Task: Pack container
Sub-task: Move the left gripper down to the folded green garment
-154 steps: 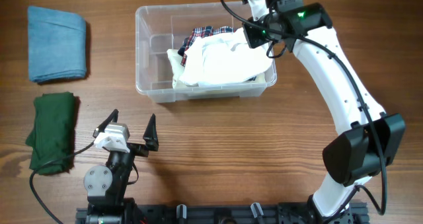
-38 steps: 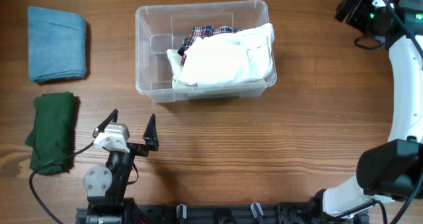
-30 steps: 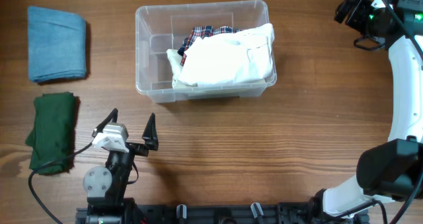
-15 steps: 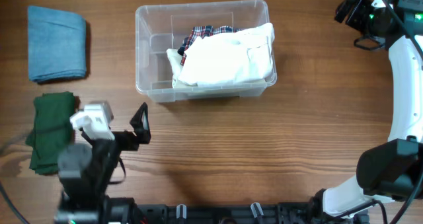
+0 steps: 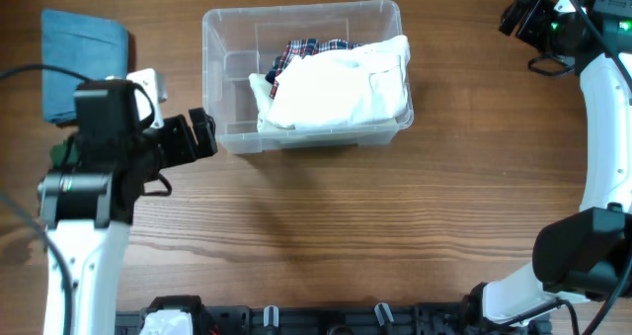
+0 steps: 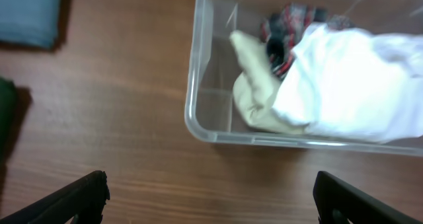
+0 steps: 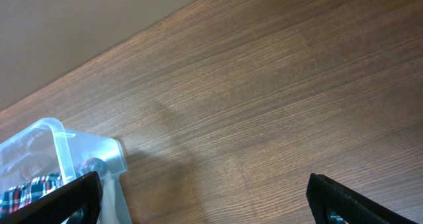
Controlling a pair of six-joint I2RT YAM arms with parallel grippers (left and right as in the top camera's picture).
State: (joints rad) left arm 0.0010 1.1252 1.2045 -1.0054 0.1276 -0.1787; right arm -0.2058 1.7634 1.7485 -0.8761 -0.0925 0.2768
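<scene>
The clear container [image 5: 232, 70] stands at the back centre of the table. Inside it lie a white garment [image 5: 341, 90], a plaid one [image 5: 306, 48] and a cream one [image 5: 265, 83]. The left wrist view shows the container [image 6: 197, 85] with the white garment [image 6: 350, 78] heaped at its right. My left gripper [image 5: 204, 137] hovers open just off the container's front left corner, empty [image 6: 211, 199]. At the far right back my right gripper [image 5: 513, 14] is held high, open and empty [image 7: 205, 199], with the container's corner [image 7: 63, 151] at its left.
A folded blue cloth [image 5: 84, 39] lies at the back left, partly under my left arm. A dark green cloth [image 6: 5, 118] lies in front of it, mostly hidden in the overhead view. Bare wooden table [image 5: 395, 226] spreads in front of the container.
My left arm has lifted from its rest at the front edge and swung back and left, over the green cloth, toward the container's left corner. The right arm has moved from the container to the far right back, and its gripper has opened.
</scene>
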